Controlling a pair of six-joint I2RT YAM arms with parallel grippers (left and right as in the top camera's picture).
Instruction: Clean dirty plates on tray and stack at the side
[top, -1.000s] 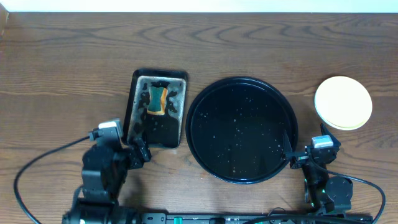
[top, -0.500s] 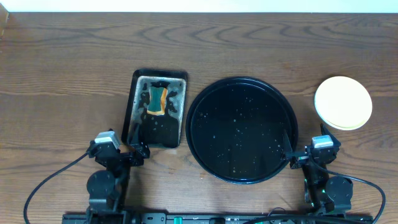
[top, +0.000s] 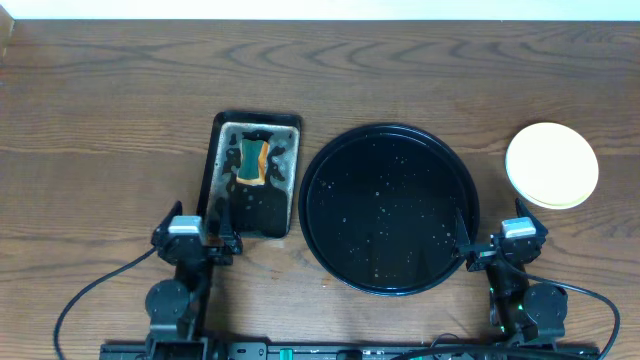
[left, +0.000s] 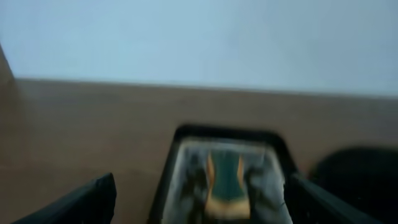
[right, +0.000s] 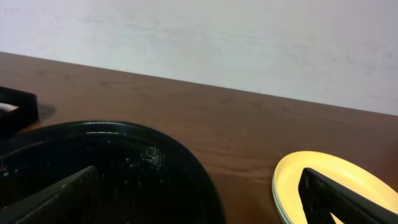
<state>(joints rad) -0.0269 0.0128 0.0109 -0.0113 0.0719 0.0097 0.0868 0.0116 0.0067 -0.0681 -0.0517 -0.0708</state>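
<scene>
**Plates stacked by the right edge, both hands open above the worktop**

I see a dark brown wood-grain worktop (top: 100, 120) filling the overhead view, with a pale strip of wall (top: 320, 8) along its far edge. Through both wrist cameras that wall (right: 199, 37) is plain and off-white.

The round tray (top: 388, 208) sits just right of the worktop's middle. It is glossy black and flecked with small pale specks. The plates (top: 551, 165) lie off it as one stack near the right edge, apart from the tray rim, with the pale yellow one on top. Left of the round tray, close but not touching, is the rectangular tray (top: 250, 172). It has a wet, smeared floor, and a green and orange sponge (top: 253, 160) lies in its far half.

My left hand (top: 220, 240) is above the worktop by the near left corner of the rectangular tray. My right hand (top: 468, 248) is above the worktop too, by the near right rim of the round tray.

From overhead I cannot judge the fingers. The wrist views settle it, since each shows its two dark fingertips spread to opposite bottom corners, so both hands are open and grip nothing. The left wrist picture is blurred, yet the sponge (left: 225, 183) is still plain in it. The right wrist view shows a paler rim under the yellow plate (right: 336, 186), which the overhead hides. I cannot count the plates in the stack.
</scene>
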